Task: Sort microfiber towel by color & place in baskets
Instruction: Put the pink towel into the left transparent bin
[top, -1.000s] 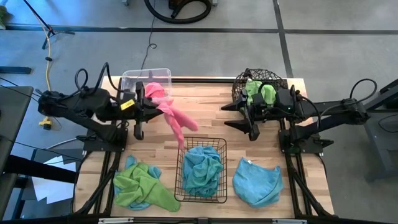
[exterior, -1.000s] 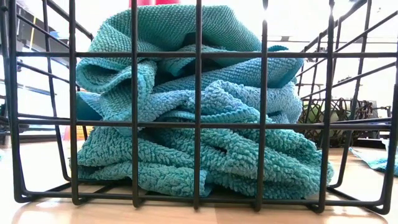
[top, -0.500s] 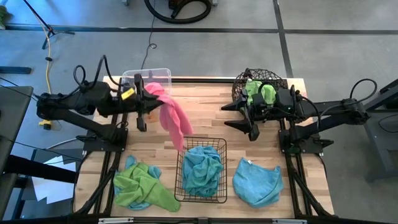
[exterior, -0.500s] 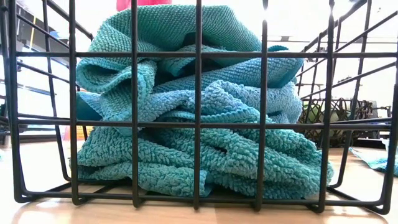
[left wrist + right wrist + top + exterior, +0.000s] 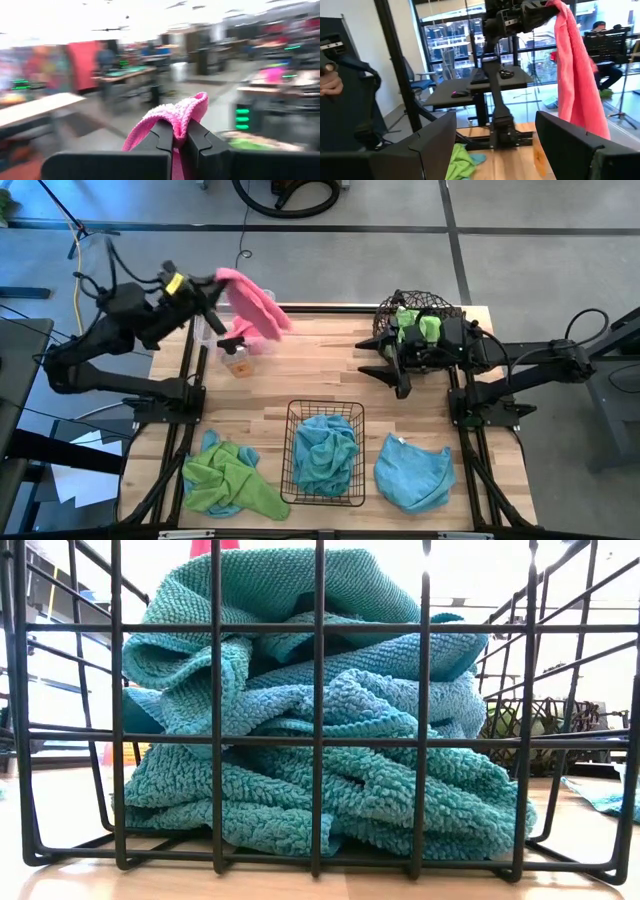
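Note:
My left gripper [image 5: 213,286] is raised over the table's far left corner, shut on a pink towel [image 5: 255,302]. The towel hangs in a long drape [image 5: 575,75] by the clear tub [image 5: 203,330], which the arm and towel mostly hide. My right gripper [image 5: 386,367] stands open and holds nothing, in front of the round wire basket [image 5: 420,308], where green towels [image 5: 418,328] lie. Blue towels [image 5: 310,720] fill the black grid basket [image 5: 323,455]. A green heap [image 5: 225,480] and a blue towel [image 5: 413,470] lie flat on the table near the front edge. My left gripper pinches a bunched fold of the pink towel [image 5: 184,116] between its two fingers; a hump of cloth sticks out past the fingertips. The fingers lie about level, coming from the table's left. The rest hangs slack below them, clear of the table.
A small clear container with an orange tint [image 5: 237,358] stands on the table near the tub. Bare wood lies between the two arms and behind the grid basket. Beyond the table, a person's hand [image 5: 330,85] and a seated person [image 5: 602,30] show.
My left gripper has swung toward the table's far edge and a little up, staying shut on the pink towel. The towel has gone from hanging over the table's middle to hanging over the far left corner by the tub.

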Available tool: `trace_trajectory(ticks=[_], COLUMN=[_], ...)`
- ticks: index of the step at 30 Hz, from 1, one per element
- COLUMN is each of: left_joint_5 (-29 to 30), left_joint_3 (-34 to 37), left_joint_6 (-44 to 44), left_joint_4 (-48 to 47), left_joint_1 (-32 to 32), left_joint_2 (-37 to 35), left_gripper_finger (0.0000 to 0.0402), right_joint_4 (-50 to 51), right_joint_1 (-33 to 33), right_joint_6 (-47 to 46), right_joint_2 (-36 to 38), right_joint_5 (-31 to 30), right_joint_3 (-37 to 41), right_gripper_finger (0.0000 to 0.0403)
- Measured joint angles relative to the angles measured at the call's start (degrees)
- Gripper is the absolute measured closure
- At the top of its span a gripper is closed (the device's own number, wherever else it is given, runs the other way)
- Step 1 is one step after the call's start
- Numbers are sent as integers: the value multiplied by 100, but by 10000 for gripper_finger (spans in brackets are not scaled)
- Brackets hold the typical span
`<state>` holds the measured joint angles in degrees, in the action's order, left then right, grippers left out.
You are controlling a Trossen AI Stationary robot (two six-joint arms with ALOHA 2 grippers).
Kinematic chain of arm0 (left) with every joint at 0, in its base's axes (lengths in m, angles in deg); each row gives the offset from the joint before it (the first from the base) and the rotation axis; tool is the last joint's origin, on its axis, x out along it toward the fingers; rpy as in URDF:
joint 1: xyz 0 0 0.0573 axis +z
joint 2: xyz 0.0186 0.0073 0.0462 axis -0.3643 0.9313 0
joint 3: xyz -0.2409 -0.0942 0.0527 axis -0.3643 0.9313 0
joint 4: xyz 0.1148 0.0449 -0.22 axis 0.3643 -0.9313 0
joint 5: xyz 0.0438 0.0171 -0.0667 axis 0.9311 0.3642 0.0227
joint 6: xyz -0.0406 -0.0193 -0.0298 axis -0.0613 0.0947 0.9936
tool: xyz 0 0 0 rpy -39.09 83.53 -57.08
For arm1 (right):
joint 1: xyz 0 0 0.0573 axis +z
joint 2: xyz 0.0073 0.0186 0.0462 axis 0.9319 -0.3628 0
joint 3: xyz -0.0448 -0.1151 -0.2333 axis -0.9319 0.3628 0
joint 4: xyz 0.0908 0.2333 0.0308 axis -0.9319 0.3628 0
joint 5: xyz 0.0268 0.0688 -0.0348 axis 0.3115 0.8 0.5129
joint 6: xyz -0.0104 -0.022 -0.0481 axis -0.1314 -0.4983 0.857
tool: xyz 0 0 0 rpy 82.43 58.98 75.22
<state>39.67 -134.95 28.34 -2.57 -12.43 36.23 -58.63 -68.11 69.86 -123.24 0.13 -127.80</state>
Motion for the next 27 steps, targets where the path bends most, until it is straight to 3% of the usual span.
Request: trace_trajectory(ticks=[4, 10, 19, 27], left_joint_5=[426, -9, 22, -57], left_joint_3=[0, 80, 1556, 2580], left_joint_6=[-483, -526, -41, 961], left_joint_4=[-17, -507, 7, -139], left_joint_1=[428, 1383, 3188, 3496], left_joint_2=[-12, 213, 324, 328], left_gripper_finger=[401, 401, 401, 401], right_joint_4=[-1, -4, -123, -125], right_joint_1=[-168, -361, -487, -486], right_joint_6=[2, 2, -448, -450], right_joint_2=[0, 0, 0, 1], right_joint_5=[-205, -916, -1050, -1044], right_joint_3=[0, 0, 0, 0], right_gripper_finger=[132, 132, 132, 132])
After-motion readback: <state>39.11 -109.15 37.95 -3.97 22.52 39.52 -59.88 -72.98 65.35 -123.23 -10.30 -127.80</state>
